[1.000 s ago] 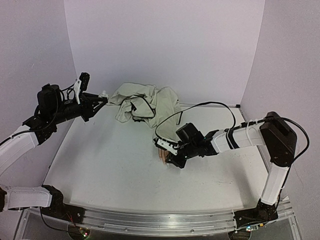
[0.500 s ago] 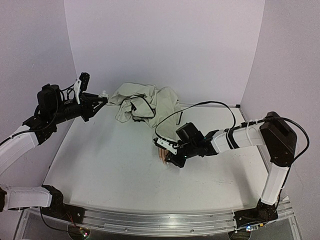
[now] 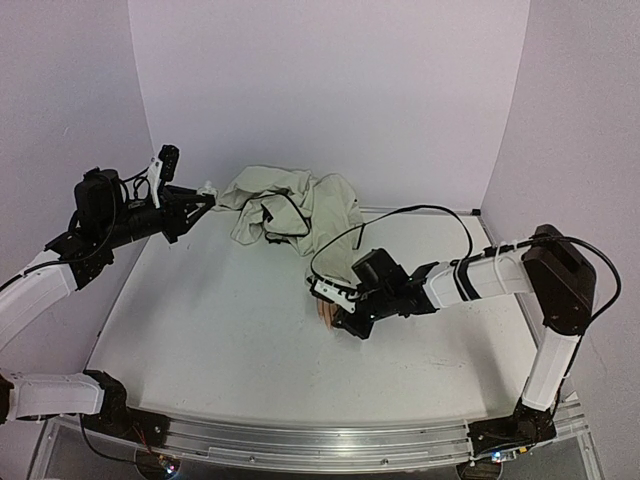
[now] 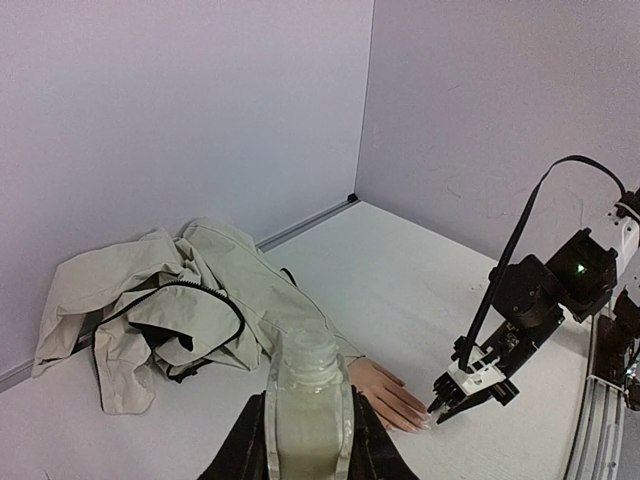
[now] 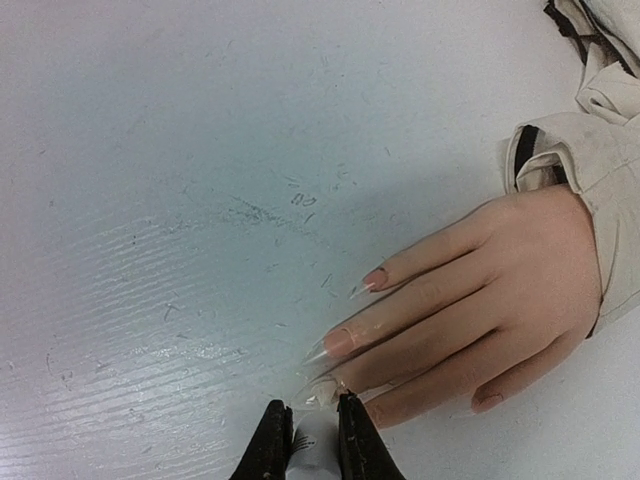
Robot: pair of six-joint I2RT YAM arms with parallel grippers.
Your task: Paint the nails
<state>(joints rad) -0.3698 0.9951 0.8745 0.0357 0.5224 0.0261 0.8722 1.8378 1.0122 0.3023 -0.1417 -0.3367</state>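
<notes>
The pale peach mannequin hand lies flat on the white table, its wrist in a beige sleeve. Its nails are pinkish with long clear pointed tips. My right gripper is shut on a small white brush applicator, whose tip touches the nail of a middle finger. In the top view this gripper covers the fingertips of the hand. My left gripper is shut on a small whitish bottle, held open-topped and high at the back left.
A crumpled beige jacket with a black cord lies at the back centre and runs into the sleeve. The right arm's black cable loops above the table. Purple walls close the back and both sides.
My right gripper has shifted very slightly at the fingertips. The left arm and the bottle have not moved.
</notes>
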